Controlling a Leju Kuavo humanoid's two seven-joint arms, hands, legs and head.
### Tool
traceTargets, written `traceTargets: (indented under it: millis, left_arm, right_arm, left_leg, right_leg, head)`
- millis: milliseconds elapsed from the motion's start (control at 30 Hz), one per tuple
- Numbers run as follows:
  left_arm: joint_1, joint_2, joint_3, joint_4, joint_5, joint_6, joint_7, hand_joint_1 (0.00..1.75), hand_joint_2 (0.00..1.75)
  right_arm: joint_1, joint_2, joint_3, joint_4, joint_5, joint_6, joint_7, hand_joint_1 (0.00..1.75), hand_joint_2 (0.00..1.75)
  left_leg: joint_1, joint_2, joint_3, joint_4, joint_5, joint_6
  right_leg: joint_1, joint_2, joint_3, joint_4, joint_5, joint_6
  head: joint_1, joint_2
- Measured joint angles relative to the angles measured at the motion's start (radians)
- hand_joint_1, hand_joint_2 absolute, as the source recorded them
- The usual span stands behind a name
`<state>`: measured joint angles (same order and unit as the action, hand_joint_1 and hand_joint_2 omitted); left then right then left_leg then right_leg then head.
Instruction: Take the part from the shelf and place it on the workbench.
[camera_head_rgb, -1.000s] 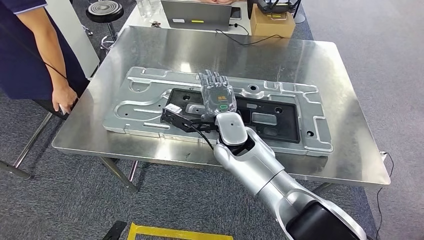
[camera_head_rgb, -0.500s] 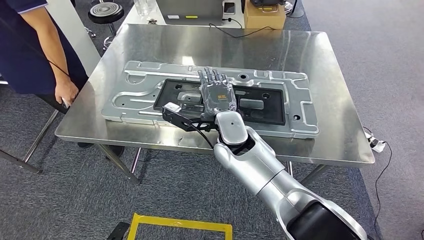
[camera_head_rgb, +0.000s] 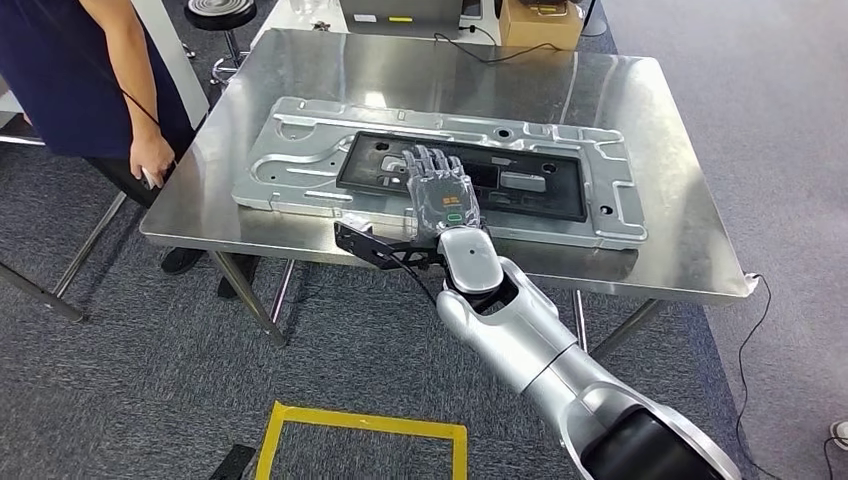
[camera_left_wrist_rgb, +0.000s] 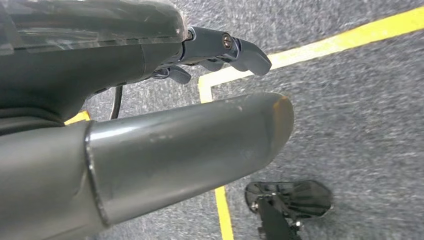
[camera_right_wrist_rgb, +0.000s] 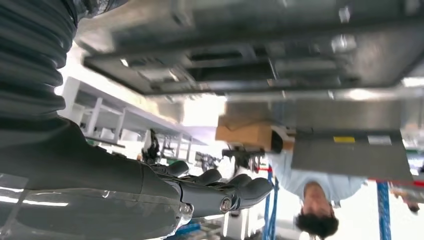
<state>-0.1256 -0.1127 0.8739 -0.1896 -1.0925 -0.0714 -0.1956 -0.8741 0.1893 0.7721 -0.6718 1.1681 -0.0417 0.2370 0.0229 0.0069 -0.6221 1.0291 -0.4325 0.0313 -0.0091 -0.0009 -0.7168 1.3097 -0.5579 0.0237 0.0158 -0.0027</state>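
Workbench (camera_head_rgb: 660, 190): a big shiny steel table on thin legs. It stands on grey carpet.
Part (camera_head_rgb: 300, 165): a long, flat grey metal plate with bumps, grooves and small round holes. A black frame sits in its middle, with grey blocks inside it. It lies flat on the workbench, near the middle, with bare steel on all sides of it. In the right wrist view it shows as a blurry grey and black slab (camera_right_wrist_rgb: 260, 55).
Person (camera_head_rgb: 70, 70): stands at the left edge of the workbench in dark blue clothes. One hand hangs by the near left corner.
Right arm (camera_head_rgb: 520, 340): silver, reaching up from below toward the near edge of the workbench.
Right hand (camera_head_rgb: 441, 192): flat, with its fingers straight and a little apart. It holds nothing. It is over the near side of the part, above the black frame. I cannot tell if it touches the part.
Left hand (camera_left_wrist_rgb: 165, 145): hangs over the carpet. The thumb sticks out away from the dark fingers (camera_left_wrist_rgb: 240, 50), and nothing is in it.
Box (camera_head_rgb: 540, 20): brown cardboard, past the far edge of the workbench.
Tape (camera_head_rgb: 360, 425): a yellow square outline on the carpet, near the robot.
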Motion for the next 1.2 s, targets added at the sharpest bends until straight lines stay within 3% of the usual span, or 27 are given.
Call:
traceTargets:
  millis: [67,167,233,300,333,367,400,467,500,533,567,633,700,767,833,867,933,1000,1033,1067,1100,1133,1200]
  left_arm:
    - [0.000,0.000,0.000,0.000,0.000,0.000,-0.001,0.00,0.00]
    - [0.000,-0.001,0.000,0.000,0.000,0.000,-0.001,0.00,0.00]
    - [0.001,-0.004,0.000,0.000,0.000,0.001,-0.002,0.00,0.00]
    - [0.005,-0.008,0.000,0.000,0.002,0.005,-0.005,0.00,0.00]
    - [0.008,-0.008,0.000,0.000,0.003,0.008,-0.006,0.00,0.00]
    - [0.011,-0.009,0.001,0.000,0.005,0.010,-0.008,0.00,0.00]
    - [0.015,-0.009,0.001,0.000,0.006,0.011,-0.008,0.00,0.00]
    - [0.018,-0.009,0.001,0.000,0.008,0.012,-0.009,0.00,0.00]
    - [0.019,-0.009,0.001,0.000,0.009,0.012,-0.009,0.00,0.00]
    - [0.020,-0.008,0.001,0.000,0.010,0.013,-0.010,0.00,0.00]
    - [0.021,-0.008,0.001,0.000,0.010,0.014,-0.010,0.00,0.00]
    - [0.022,-0.007,0.001,0.000,0.010,0.017,-0.013,0.00,0.00]
    - [0.023,-0.007,0.002,0.000,0.011,0.021,-0.018,0.00,0.00]
    - [0.027,-0.007,0.005,0.000,0.012,0.026,-0.021,0.00,0.00]
    - [0.032,-0.007,0.007,0.000,0.012,0.029,-0.023,0.00,0.00]
    - [0.034,-0.007,0.008,0.000,0.012,0.029,-0.023,0.00,0.00]
    - [0.035,-0.007,0.009,0.000,0.012,0.029,-0.023,0.00,0.00]
    - [0.035,-0.006,0.012,0.000,0.012,0.029,-0.023,0.00,0.00]
    - [0.035,-0.006,0.014,0.000,0.012,0.029,-0.023,0.00,0.00]
    - [0.035,-0.006,0.016,0.000,0.012,0.029,-0.023,0.00,0.00]
    - [0.035,-0.006,0.017,0.000,0.012,0.029,-0.023,0.00,0.00]
    - [0.036,-0.006,0.018,0.000,0.012,0.029,-0.023,0.00,0.00]
    - [0.035,-0.009,0.020,0.000,0.012,0.029,-0.023,0.00,0.00]
  right_arm:
    - [0.006,-0.002,0.000,-0.002,-0.003,0.002,0.001,0.00,1.75]
    - [0.007,-0.003,0.000,-0.003,-0.004,0.002,0.001,0.00,1.75]
    - [0.011,-0.004,0.000,-0.010,-0.008,-0.001,0.001,0.00,1.75]
    - [0.035,-0.010,0.000,-0.020,-0.021,-0.018,0.002,0.00,1.75]
    - [0.053,-0.014,0.000,-0.022,-0.029,-0.029,0.003,0.00,1.75]
    - [0.075,-0.019,0.000,-0.023,-0.038,-0.042,0.004,0.00,1.75]
    - [0.095,-0.022,0.000,-0.023,-0.043,-0.055,0.004,0.00,1.75]
    - [0.134,-0.029,0.000,-0.021,-0.050,-0.080,0.004,0.00,1.75]
    - [0.153,-0.033,0.000,-0.018,-0.054,-0.090,0.004,0.00,1.75]
    - [0.171,-0.037,-0.001,-0.015,-0.058,-0.098,0.004,0.00,1.75]
    - [0.187,-0.041,-0.003,-0.011,-0.063,-0.103,0.004,0.00,1.75]
    - [0.224,-0.048,-0.014,-0.003,-0.076,-0.122,0.002,0.00,1.75]
    - [0.272,-0.055,-0.036,0.008,-0.093,-0.156,-0.005,0.00,1.75]
    - [0.324,-0.061,-0.060,0.021,-0.104,-0.191,-0.015,0.00,1.75]
    - [0.364,-0.069,-0.076,0.035,-0.108,-0.210,-0.021,0.00,1.75]
    - [0.377,-0.073,-0.081,0.041,-0.109,-0.213,-0.022,0.00,1.75]
    - [0.393,-0.080,-0.089,0.052,-0.110,-0.214,-0.023,0.00,1.75]
    - [0.400,-0.084,-0.094,0.059,-0.110,-0.213,-0.024,0.00,1.75]
    - [0.403,-0.085,-0.095,0.063,-0.110,-0.213,-0.024,0.00,1.75]
    - [0.405,-0.086,-0.096,0.066,-0.110,-0.213,-0.024,0.00,1.75]
    - [0.407,-0.087,-0.097,0.069,-0.110,-0.213,-0.024,0.00,1.75]
    - [0.407,-0.087,-0.098,0.070,-0.110,-0.213,-0.024,0.00,1.75]
    - [0.404,-0.087,-0.100,0.071,-0.110,-0.213,-0.025,0.00,1.75]
  left_leg:
    - [-0.001,0.000,-0.013,0.001,0.010,-0.002]
    - [-0.001,0.000,-0.016,0.001,0.012,-0.003]
    - [-0.003,0.000,-0.023,0.001,0.022,-0.008]
    - [-0.001,0.000,-0.031,-0.007,0.045,-0.027]
    - [0.000,0.000,-0.035,-0.007,0.043,-0.036]
    - [0.002,0.000,-0.041,0.003,0.025,-0.043]
    - [0.002,-0.001,-0.052,0.037,-0.014,-0.047]
    - [0.003,-0.001,-0.081,0.154,-0.108,-0.053]
    - [0.003,-0.001,-0.092,0.214,-0.134,-0.056]
    - [0.003,-0.001,-0.093,0.252,-0.138,-0.059]
    - [0.003,-0.001,-0.079,0.259,-0.121,-0.061]
    - [0.004,-0.001,-0.002,0.172,-0.076,-0.062]
    - [0.000,-0.004,0.084,0.048,-0.079,-0.055]
    - [-0.004,-0.007,0.112,-0.004,-0.097,-0.043]
    - [-0.003,-0.006,0.101,-0.009,-0.086,-0.024]
    - [-0.002,-0.004,0.094,-0.011,-0.077,-0.012]
    - [-0.001,0.001,0.074,-0.013,-0.058,0.006]
    - [-0.002,0.003,0.052,-0.011,-0.041,0.012]
    - [-0.003,0.004,0.042,-0.011,-0.033,0.011]
    - [-0.003,0.004,0.031,-0.010,-0.026,0.010]
    - [-0.004,0.003,0.023,-0.009,-0.019,0.008]
    - [-0.004,0.003,0.016,-0.009,-0.013,0.006]
    - [-0.005,0.003,0.006,-0.008,-0.002,-0.003]
  right_leg:
    - [0.000,0.000,0.041,-0.040,0.036,-0.004]
    - [0.001,0.000,0.056,-0.059,0.046,-0.006]
    - [0.006,0.001,0.130,-0.167,0.041,-0.019]
    - [0.013,0.001,0.201,-0.292,0.044,-0.040]
    - [0.012,-0.001,0.204,-0.312,0.053,-0.046]
    - [0.011,-0.003,0.197,-0.322,0.067,-0.054]
    - [0.008,-0.005,0.190,-0.328,0.080,-0.060]
    - [0.010,-0.007,0.164,-0.326,0.099,-0.067]
    - [0.011,-0.008,0.149,-0.322,0.108,-0.066]
    - [0.012,-0.009,0.133,-0.317,0.115,-0.065]
    - [0.011,-0.009,0.117,-0.310,0.122,-0.063]
    - [0.009,-0.009,0.087,-0.292,0.132,-0.056]
    - [0.012,-0.010,0.065,-0.274,0.139,-0.046]
    - [0.015,-0.012,0.057,-0.268,0.149,-0.035]
    - [0.014,-0.010,0.050,-0.266,0.153,-0.022]
    - [0.012,-0.008,0.042,-0.253,0.135,-0.016]
    - [0.006,-0.003,0.011,-0.173,0.053,-0.005]
    - [0.003,-0.002,-0.020,-0.051,-0.023,0.002]
    - [0.001,-0.002,-0.022,-0.011,-0.032,0.004]
    - [0.001,-0.002,-0.007,-0.004,-0.021,0.003]
    - [0.001,-0.002,0.026,-0.036,0.003,0.000]
    - [0.002,-0.001,0.075,-0.098,0.028,-0.005]
    - [0.008,0.000,0.170,-0.240,0.046,-0.019]
  head:
    - [0.000,0.000]
    - [0.000,0.000]
    - [0.000,0.000]
    - [-0.001,0.000]
    - [-0.001,0.000]
    - [-0.001,0.000]
    - [-0.001,0.000]
    - [-0.001,0.000]
    - [-0.001,0.000]
    - [-0.001,0.000]
    - [-0.001,0.000]
    - [-0.001,0.000]
    - [-0.001,0.000]
    - [-0.001,0.000]
    - [0.000,0.000]
    - [0.000,0.000]
    - [0.000,0.000]
    - [0.000,0.000]
    - [0.000,0.000]
    - [0.000,0.000]
    - [0.000,0.000]
    - [0.000,0.000]
    - [0.000,0.000]
